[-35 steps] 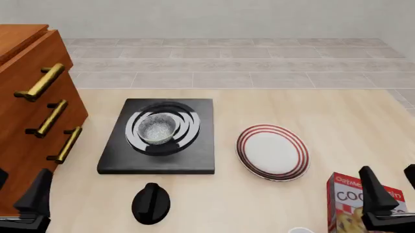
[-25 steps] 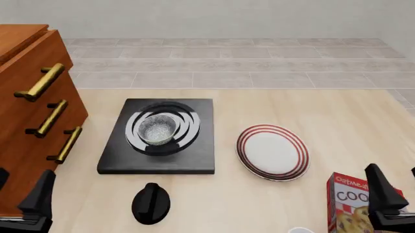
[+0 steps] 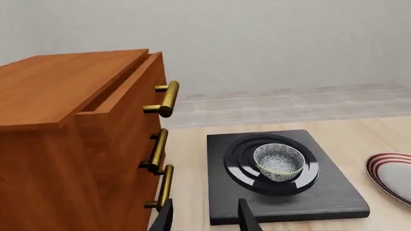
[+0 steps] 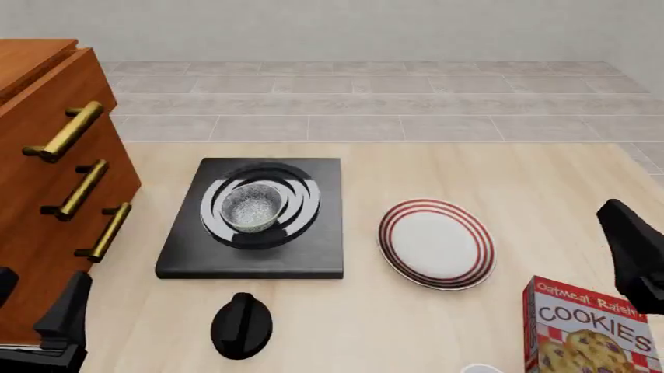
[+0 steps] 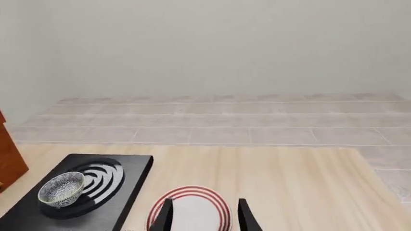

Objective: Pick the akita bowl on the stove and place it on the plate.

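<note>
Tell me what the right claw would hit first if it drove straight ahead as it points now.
Probably the plate: it lies right between the right claw's fingertips, though depth is unclear.

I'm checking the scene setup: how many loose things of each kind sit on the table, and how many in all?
Bowl: 1, the akita bowl
Stove: 1
Plate: 1
Knob: 1, black
Cookie box: 1
Total: 5, not counting a white thing cut off at the front edge.

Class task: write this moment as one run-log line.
akita bowl: on stove | plate: bare | left gripper: open | right gripper: open
</note>
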`<move>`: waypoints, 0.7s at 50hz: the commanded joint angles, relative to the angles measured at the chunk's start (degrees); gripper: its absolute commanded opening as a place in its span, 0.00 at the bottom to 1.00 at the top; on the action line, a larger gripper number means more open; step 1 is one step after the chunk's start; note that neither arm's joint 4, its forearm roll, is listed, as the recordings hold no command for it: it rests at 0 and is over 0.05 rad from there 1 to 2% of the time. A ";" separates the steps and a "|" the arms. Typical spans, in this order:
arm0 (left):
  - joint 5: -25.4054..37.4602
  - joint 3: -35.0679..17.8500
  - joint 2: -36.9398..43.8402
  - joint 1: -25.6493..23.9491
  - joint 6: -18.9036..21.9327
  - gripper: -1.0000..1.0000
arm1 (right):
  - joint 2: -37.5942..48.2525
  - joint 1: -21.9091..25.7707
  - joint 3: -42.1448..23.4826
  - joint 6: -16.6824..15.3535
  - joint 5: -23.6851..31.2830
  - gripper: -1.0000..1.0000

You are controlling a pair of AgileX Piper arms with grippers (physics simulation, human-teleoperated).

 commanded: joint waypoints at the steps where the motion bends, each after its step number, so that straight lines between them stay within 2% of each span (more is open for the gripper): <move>1: -0.60 0.00 0.86 0.36 -0.86 1.00 | 15.74 6.52 -10.29 0.28 -0.12 1.00; 7: 0.16 0.00 0.43 0.38 -1.12 1.00 | 24.28 11.71 -14.07 -1.00 -2.48 1.00; 10: 0.77 0.00 -0.16 0.57 -0.86 1.00 | 27.66 13.13 -15.02 -0.34 -3.55 1.00; 12: 0.41 -0.01 0.57 0.58 -1.96 1.00 | 32.15 14.50 -16.49 -1.53 -4.73 1.00; 15: 0.56 -0.02 0.40 0.58 -1.67 1.00 | 34.72 16.72 -17.36 0.34 -6.16 1.00; 18: 0.98 -0.02 -0.20 0.57 0.00 1.00 | 38.22 18.75 -17.85 -1.12 -6.69 1.00; 19: 1.60 -0.01 -0.56 -0.03 1.42 1.00 | 42.61 20.57 -18.13 -4.60 -6.89 1.00; 21: 2.18 -0.02 -1.10 -0.33 0.94 1.00 | 42.06 20.61 -18.12 -0.64 -8.39 1.00; 22: 2.41 -0.02 -1.36 -0.44 1.17 1.00 | 42.34 20.42 -18.92 -0.28 -8.38 1.00; 23: 2.36 -0.02 -1.24 -0.44 1.08 1.00 | 44.52 21.41 -19.01 -1.83 -8.95 1.00; 24: 2.20 -0.02 -0.97 -0.46 0.92 1.00 | 45.72 21.93 -18.94 -1.55 -9.75 1.00; 25: 1.95 -0.03 -0.61 -0.46 -0.17 1.00 | 46.29 22.22 -19.02 -0.70 -10.41 1.00; 27: 2.08 0.00 -0.81 -0.34 0.31 1.00 | 48.01 22.53 -19.82 0.24 -10.89 1.00; 28: 1.07 -0.04 0.90 -0.31 -2.24 1.00 | 48.44 22.98 -20.26 0.54 -11.08 1.00; 30: -0.67 -0.03 3.15 0.43 -4.24 1.00 | 49.33 23.91 -21.18 3.23 -11.42 1.00; 32: -1.13 -0.03 3.59 0.74 -3.04 1.00 | 49.97 25.41 -21.70 6.10 -12.17 1.00; 34: -1.02 -0.02 3.59 0.61 -2.97 1.00 | 50.43 25.14 -22.12 6.76 -12.42 1.00; 35: -0.85 -0.03 3.57 0.37 -3.09 1.00 | 51.39 25.05 -23.17 5.76 -12.18 1.00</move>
